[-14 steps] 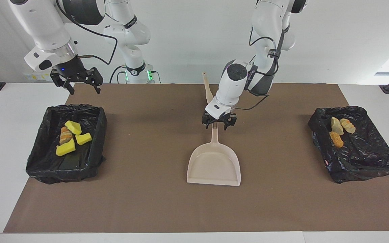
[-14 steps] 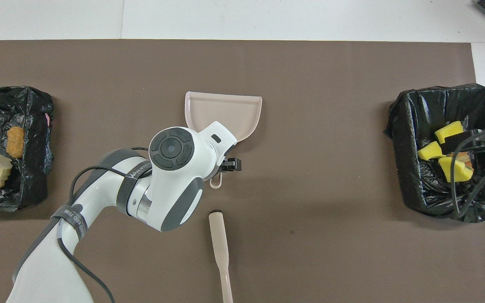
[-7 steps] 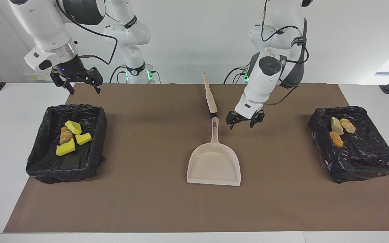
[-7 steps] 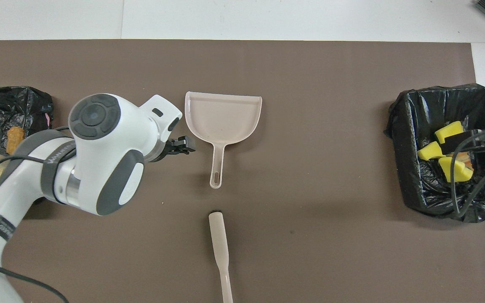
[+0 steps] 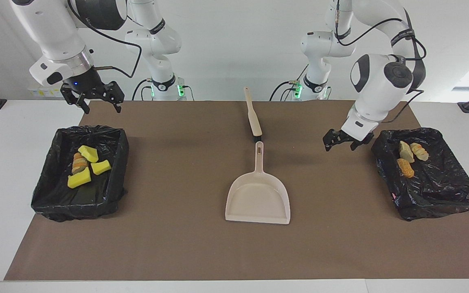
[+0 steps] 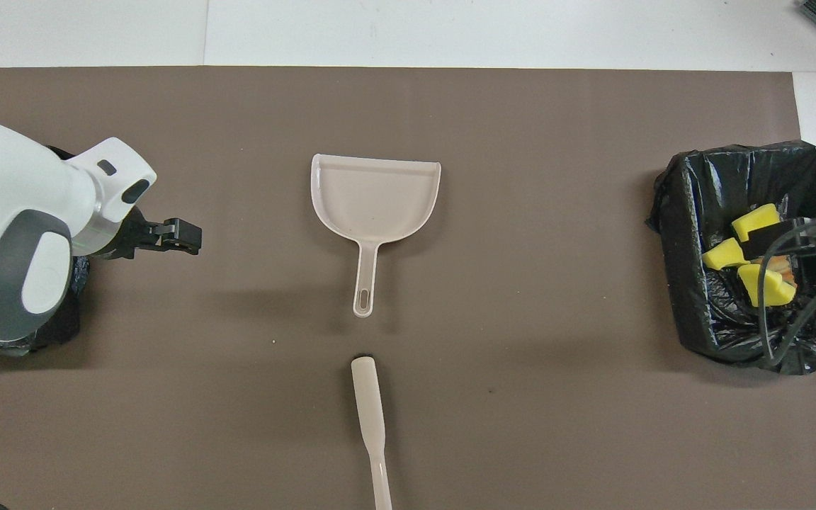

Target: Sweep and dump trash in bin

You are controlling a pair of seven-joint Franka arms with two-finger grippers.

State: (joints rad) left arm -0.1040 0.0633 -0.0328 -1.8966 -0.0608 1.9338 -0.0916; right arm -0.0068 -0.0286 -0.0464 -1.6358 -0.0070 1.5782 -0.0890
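trash (image 5: pixel 83 165) in bins, both claws empty.

Bins: you have two, both lined with black bags; one bin (image 5: pixel 80 169) sits at the right arm's end of the table, the other bin (image 5: pixel 428 173) at the left arm's end.
Yellow sponge pieces: you can count three (image 5: pixel 89 153), all in the bin at the right arm's end.
Orange-and-tan layered chunk: one (image 5: pixel 79 163), in among your yellow pieces.
Tan and orange foam chunks: three (image 5: pixel 405 167), all in the bin at the left arm's end.
Trash in total: you get seven scraps, four in one bin, three in the other.
Dustpan: one (image 5: pixel 258 195).
Brush: one (image 5: pixel 253 118).
Grippers: two in your view, the left gripper (image 5: pixel 343 140) and the right gripper (image 5: pixel 93 97).
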